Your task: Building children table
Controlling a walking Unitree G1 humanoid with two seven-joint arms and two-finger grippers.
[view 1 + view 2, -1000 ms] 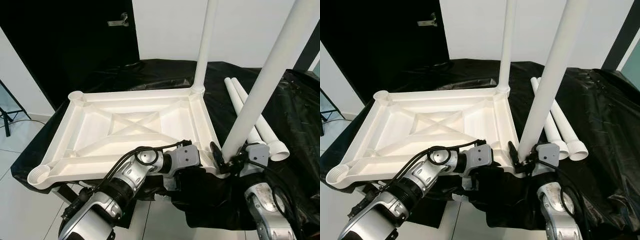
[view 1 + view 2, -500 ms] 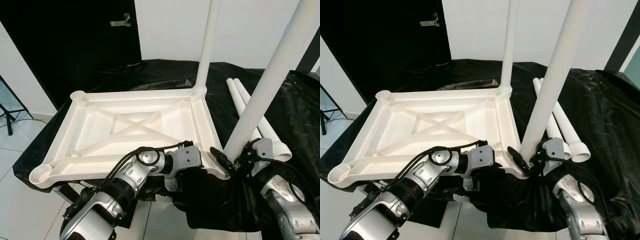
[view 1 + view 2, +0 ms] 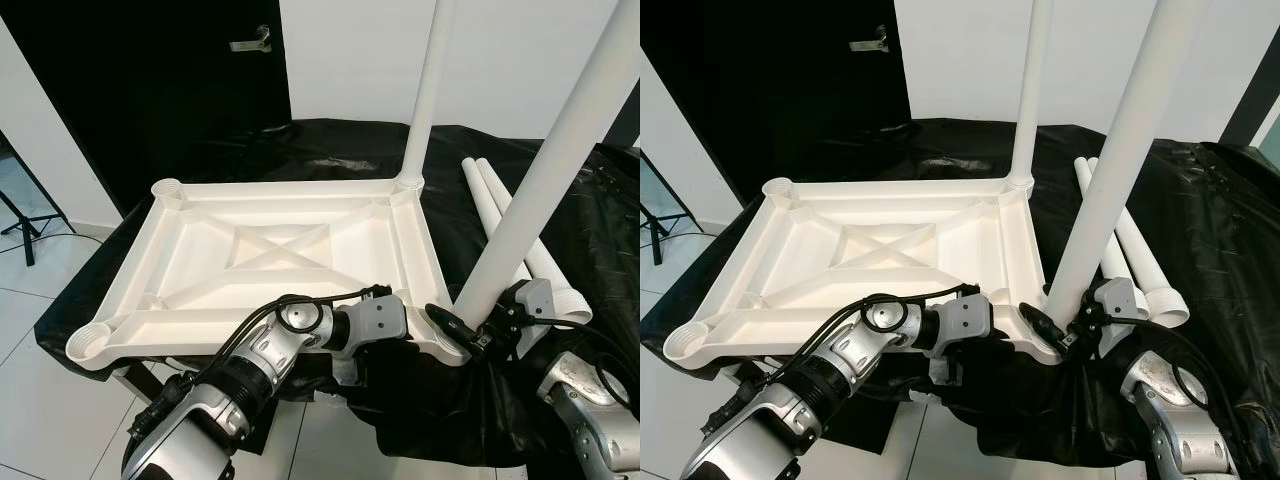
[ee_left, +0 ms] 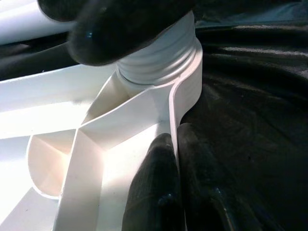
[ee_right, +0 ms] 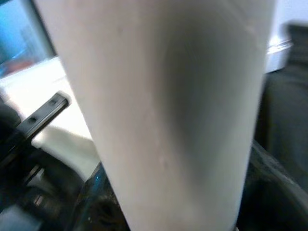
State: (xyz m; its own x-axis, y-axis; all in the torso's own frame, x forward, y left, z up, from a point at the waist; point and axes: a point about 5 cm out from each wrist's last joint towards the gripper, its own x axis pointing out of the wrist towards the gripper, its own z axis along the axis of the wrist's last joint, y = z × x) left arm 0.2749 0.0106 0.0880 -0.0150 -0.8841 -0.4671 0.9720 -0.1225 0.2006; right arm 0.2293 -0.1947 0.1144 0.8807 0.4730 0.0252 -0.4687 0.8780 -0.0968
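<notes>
Black-draped bench: left tool [image 4: 175, 192] pinches tabletop [image 3: 270, 250] rim, right tool [image 3: 478, 335] clamps tilted leg [image 3: 535, 190] nr corner socket.

I see a white tabletop [image 3: 270, 250], white legs [image 3: 535, 190], glossy black cloth [image 3: 590, 230], silver arms [image 3: 215, 400], black door [image 3: 150, 90].

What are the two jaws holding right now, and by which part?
The left gripper pinches the tabletop by its near rim; the right gripper clasps the near leg just above its socket.
</notes>
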